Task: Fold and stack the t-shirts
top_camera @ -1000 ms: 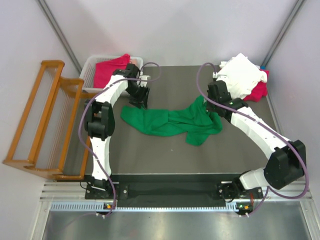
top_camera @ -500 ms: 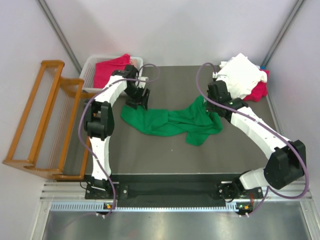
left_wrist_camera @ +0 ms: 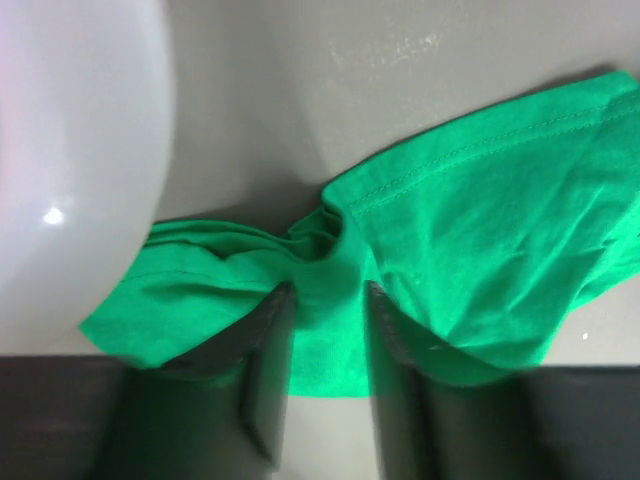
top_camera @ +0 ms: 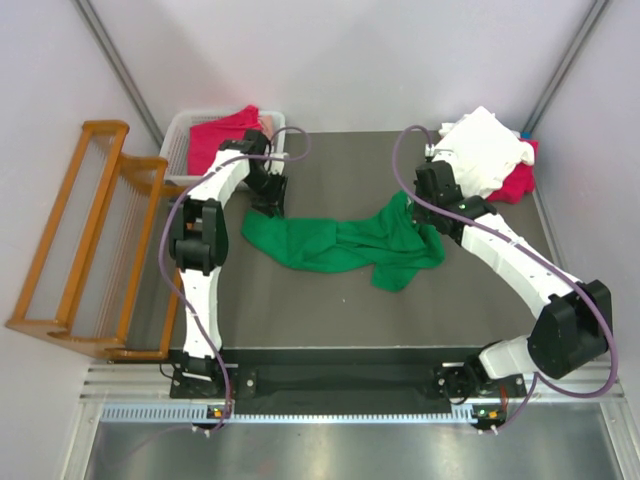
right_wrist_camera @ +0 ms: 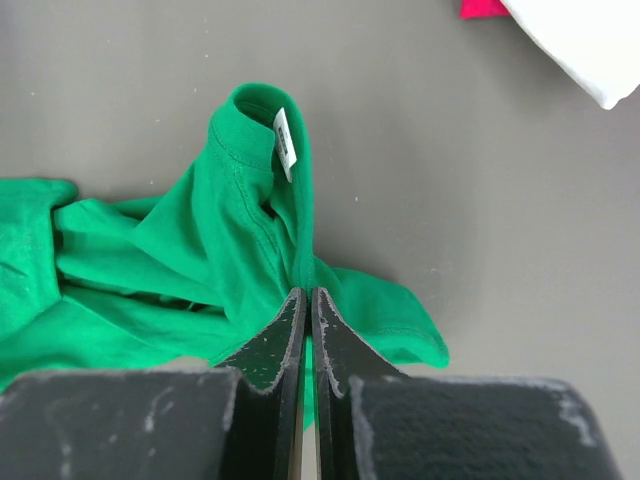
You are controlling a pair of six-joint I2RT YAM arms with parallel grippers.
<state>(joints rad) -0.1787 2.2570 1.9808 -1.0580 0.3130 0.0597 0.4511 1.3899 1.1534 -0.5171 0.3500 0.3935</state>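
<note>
The bright green t-shirt (top_camera: 340, 243) lies crumpled across the middle of the dark table. My left gripper (top_camera: 271, 206) hovers at the shirt's left end. In the left wrist view its fingers (left_wrist_camera: 265, 345) stand apart astride a fold of the green t-shirt (left_wrist_camera: 480, 260), and cloth shows in the gap at the left gripper (left_wrist_camera: 325, 292). My right gripper (right_wrist_camera: 306, 293) is shut on the green t-shirt (right_wrist_camera: 230, 250) just below its collar; from above, the right gripper (top_camera: 418, 208) sits at the shirt's right end. A white t-shirt (top_camera: 485, 150) lies on a crimson one (top_camera: 515, 186) at the back right.
A white slatted basket (top_camera: 178, 130) holding a crimson shirt (top_camera: 225, 133) stands at the back left. An orange wooden rack (top_camera: 90, 240) stands left of the table. A blurred white shape (left_wrist_camera: 70, 150) fills the left of the left wrist view.
My left gripper has shifted slightly left over the shirt's left end, and its fingers have drawn closer together after widening. The right arm and the shirts have not moved.
</note>
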